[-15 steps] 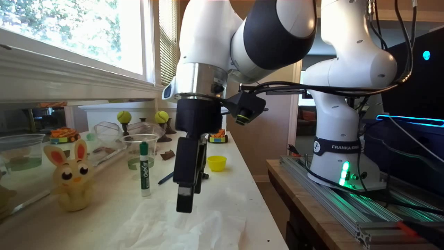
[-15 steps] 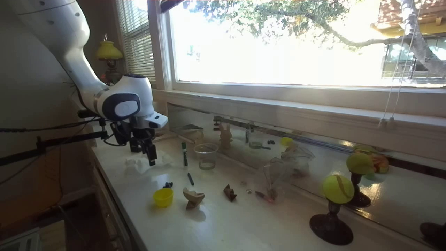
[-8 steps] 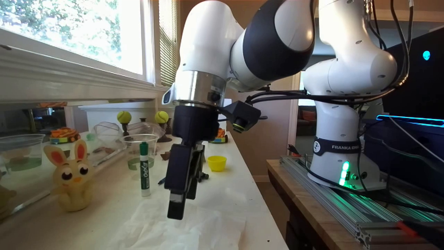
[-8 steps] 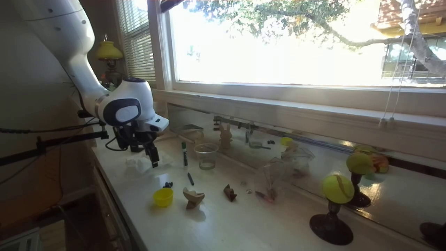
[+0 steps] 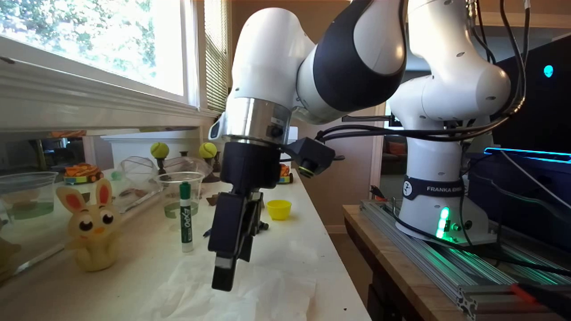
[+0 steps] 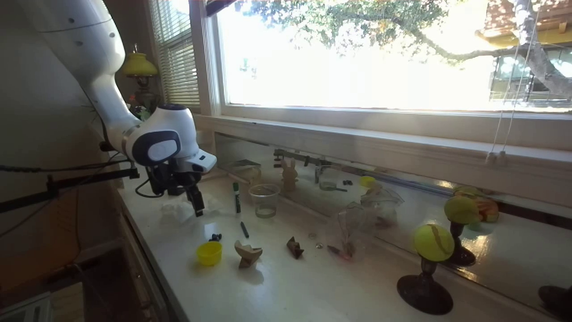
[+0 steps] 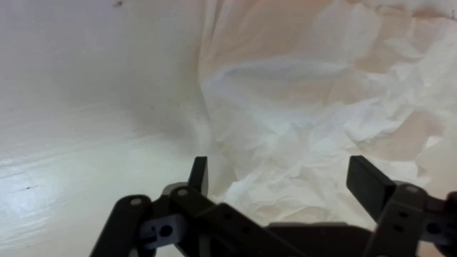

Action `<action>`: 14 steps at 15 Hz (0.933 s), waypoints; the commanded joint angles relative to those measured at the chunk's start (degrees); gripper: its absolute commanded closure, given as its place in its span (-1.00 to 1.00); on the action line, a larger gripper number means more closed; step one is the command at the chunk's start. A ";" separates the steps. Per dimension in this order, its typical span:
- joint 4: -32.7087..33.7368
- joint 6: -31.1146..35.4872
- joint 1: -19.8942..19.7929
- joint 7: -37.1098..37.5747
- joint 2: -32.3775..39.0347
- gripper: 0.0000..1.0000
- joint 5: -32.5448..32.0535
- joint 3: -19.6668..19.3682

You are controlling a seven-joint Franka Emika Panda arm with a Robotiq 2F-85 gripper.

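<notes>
My gripper (image 7: 278, 171) is open and empty, its fingers wide apart in the wrist view. A crumpled white sheet of thin paper (image 7: 296, 135) lies on the white tabletop below it. In an exterior view the gripper (image 5: 234, 269) is tilted and hangs above the paper (image 5: 236, 296), apart from it. It also shows in an exterior view (image 6: 197, 209), where one finger hides the other. A green-capped marker (image 5: 185, 223) stands upright beside the gripper, with a clear plastic cup (image 6: 264, 201) next to it. A yellow bunny figure (image 5: 94, 232) sits farther toward the window side.
A small yellow cup (image 6: 209, 253), small dark pieces (image 6: 216, 237), a dark pen-like stick (image 6: 244, 229) and brown angular pieces (image 6: 248, 254) lie on the table. A tennis ball (image 6: 433, 243) rests on a dark stand. A mirror (image 6: 313, 197) runs along the wall below the window.
The arm has come down, and the gripper has dropped closer to the paper, moving slightly left and tilting more in an exterior view. The tabletop objects have not moved.
</notes>
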 commanded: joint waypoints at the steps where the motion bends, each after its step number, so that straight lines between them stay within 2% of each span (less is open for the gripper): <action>1: 1.20 1.59 -0.94 -0.34 1.41 -1.00 2.91 2.09; 2: 1.32 1.69 -1.02 -0.39 1.58 -1.00 3.18 2.35; 3: 1.43 1.78 -1.18 -0.61 1.82 -0.91 3.47 2.66; 4: 1.53 1.74 -1.33 -0.73 1.99 -0.45 3.76 2.94; 6: 1.55 1.76 -1.47 -0.71 2.30 -0.37 3.87 3.13; 9: 1.16 1.15 -1.14 0.31 1.92 0.11 2.57 2.26; 11: 0.57 0.55 -0.08 2.27 1.09 0.35 0.23 0.27; 13: -0.53 -0.11 2.87 7.21 -0.41 0.64 -5.66 -4.49; 14: -1.09 -0.78 5.72 11.56 -1.41 0.80 -10.98 -8.71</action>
